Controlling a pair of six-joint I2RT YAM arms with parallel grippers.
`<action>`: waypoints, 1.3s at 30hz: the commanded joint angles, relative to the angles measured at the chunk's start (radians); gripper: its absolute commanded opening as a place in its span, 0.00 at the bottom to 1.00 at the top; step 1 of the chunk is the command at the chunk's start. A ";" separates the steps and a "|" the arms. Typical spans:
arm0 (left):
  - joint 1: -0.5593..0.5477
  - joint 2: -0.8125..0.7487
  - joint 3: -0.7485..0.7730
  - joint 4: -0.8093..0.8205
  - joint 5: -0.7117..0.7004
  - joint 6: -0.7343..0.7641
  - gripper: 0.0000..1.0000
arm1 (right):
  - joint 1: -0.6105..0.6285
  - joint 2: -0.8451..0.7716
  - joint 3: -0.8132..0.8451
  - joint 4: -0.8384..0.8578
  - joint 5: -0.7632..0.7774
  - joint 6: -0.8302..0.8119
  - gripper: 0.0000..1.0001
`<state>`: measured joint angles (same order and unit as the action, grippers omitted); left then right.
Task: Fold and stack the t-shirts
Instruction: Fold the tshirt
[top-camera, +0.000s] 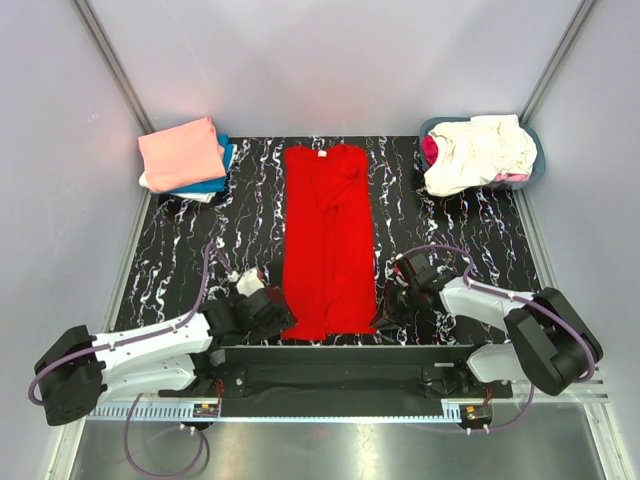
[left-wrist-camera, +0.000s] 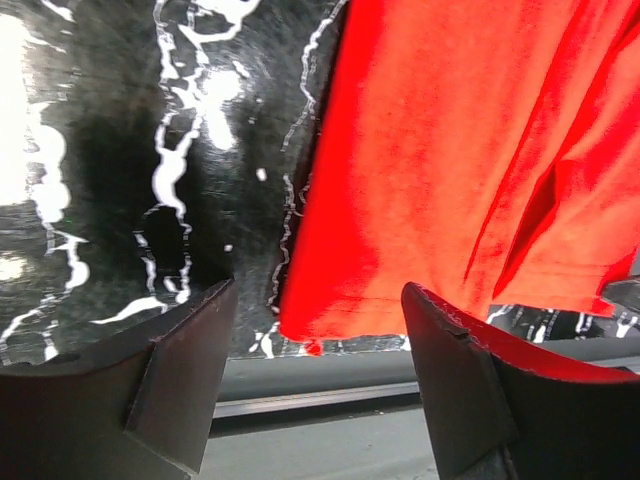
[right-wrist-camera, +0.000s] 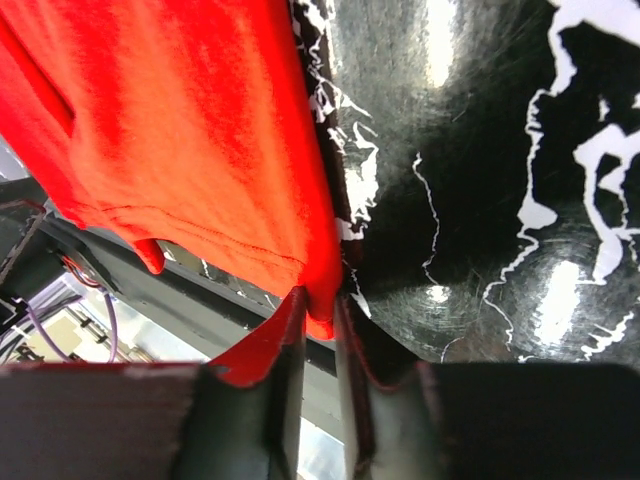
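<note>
Red shirt (top-camera: 328, 240) flat on counter (top-camera: 450, 230), neck tag (top-camera: 322, 153) too small to read, left hand (left-wrist-camera: 318, 290) open astride near-left hem corner, right hand (right-wrist-camera: 318, 300) seemingly pinching near-right corner.

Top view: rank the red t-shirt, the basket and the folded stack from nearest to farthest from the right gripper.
1. red t-shirt: just left of the right gripper, its near hem corner between the gripper's fingers.
2. basket: far right corner of the table.
3. folded stack: far left corner, across the shirt.
</note>
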<state>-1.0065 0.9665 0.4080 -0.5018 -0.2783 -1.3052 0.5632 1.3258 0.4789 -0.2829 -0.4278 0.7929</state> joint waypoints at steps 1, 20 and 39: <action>-0.004 0.034 -0.070 0.017 0.077 -0.041 0.70 | 0.010 0.015 0.030 -0.009 0.024 -0.035 0.20; -0.063 0.080 -0.048 -0.004 0.034 -0.088 0.19 | 0.010 -0.033 0.013 -0.009 0.032 -0.034 0.00; -0.308 0.178 0.270 -0.280 -0.065 -0.141 0.00 | 0.010 -0.444 0.000 -0.314 0.050 0.025 0.00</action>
<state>-1.3060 1.1435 0.5797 -0.6708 -0.2810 -1.4410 0.5648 0.9051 0.4526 -0.5228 -0.3897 0.7944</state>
